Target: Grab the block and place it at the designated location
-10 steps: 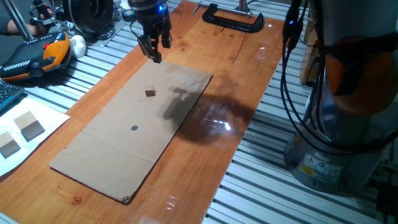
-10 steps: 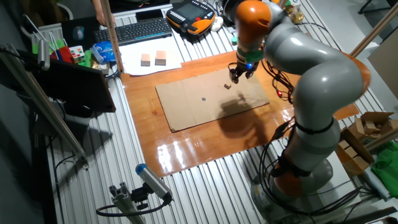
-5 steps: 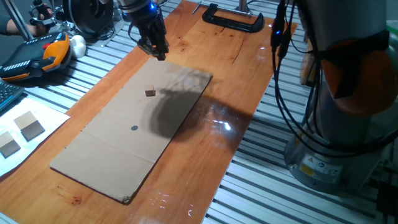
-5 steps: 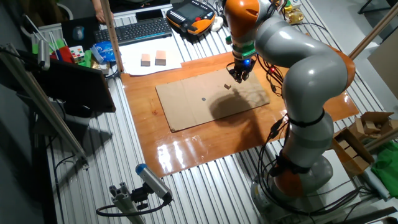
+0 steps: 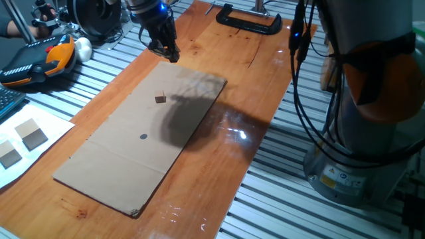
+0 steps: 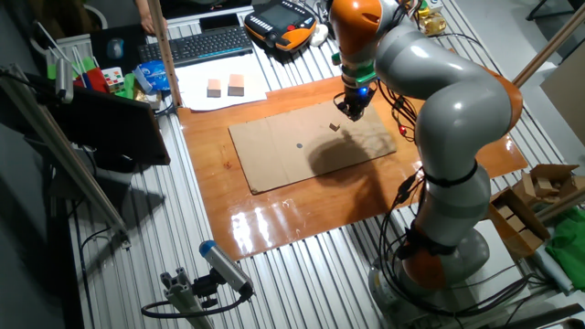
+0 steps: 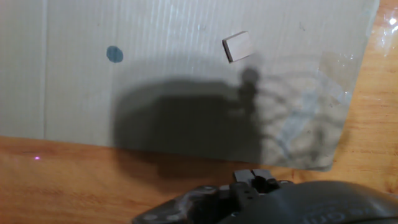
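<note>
The block [image 5: 160, 99] is a tiny brown cube lying on the flat cardboard sheet [image 5: 119, 166], toward its far end. It also shows in the other fixed view [image 6: 335, 127] and in the hand view [image 7: 237, 46]. The designated location is a small dark grey dot [image 5: 143, 137] on the sheet, also seen in the other fixed view [image 6: 299, 144] and the hand view [image 7: 114, 54]. My gripper [image 5: 169, 56] hovers above the sheet's far edge, beyond the block and apart from it. In the hand view its fingertips [image 7: 252, 176] sit together, holding nothing.
A black C-clamp [image 5: 249, 20] lies at the far end of the wooden table. Two flat tan square pieces [image 6: 226, 86] sit on white paper beside the table. An orange and black pendant [image 5: 36, 60] and a keyboard [image 6: 196, 44] lie past them. The robot base [image 5: 358, 133] stands at the right.
Since a second ago the gripper turned slightly in place and the arm swung over; its shadow shifted. The gripper's fingers have closed in the last half second. The block stays put.
</note>
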You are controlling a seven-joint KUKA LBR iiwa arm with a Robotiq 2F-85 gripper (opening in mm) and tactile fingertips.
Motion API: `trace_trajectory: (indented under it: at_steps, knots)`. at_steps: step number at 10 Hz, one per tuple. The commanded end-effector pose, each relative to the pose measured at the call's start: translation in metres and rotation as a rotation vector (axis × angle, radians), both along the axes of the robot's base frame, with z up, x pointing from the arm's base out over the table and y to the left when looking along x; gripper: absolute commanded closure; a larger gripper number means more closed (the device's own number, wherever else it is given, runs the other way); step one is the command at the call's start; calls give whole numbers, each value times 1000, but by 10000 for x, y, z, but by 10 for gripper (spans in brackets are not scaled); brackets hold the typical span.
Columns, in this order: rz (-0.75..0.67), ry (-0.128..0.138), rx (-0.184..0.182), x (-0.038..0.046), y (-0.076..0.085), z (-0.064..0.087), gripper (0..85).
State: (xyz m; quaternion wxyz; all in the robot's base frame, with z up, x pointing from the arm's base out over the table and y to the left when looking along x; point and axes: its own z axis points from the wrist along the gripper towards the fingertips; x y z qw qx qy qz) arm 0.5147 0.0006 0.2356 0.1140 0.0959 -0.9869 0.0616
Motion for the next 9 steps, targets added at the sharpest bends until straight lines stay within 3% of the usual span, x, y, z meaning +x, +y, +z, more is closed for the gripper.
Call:
trace_trajectory:
  at_steps: [1,2,3,4,5,6,7,8,9]
  knots:
    - [-24,-9,-1,0,1,1,843]
    - [-85,-32,44,0,1,1,843]
    - [-85,-61,64,0,1,1,843]
    - [-107,-54,85,0,1,1,843]
    - [-115,-51,65,0,1,1,843]
    - [-105,-34,15,0,1,1,843]
    - [-118,-38,4,0,1,1,843]
    - [-132,-49,9,0,1,1,843]
    - [-141,-59,52,0,1,1,843]
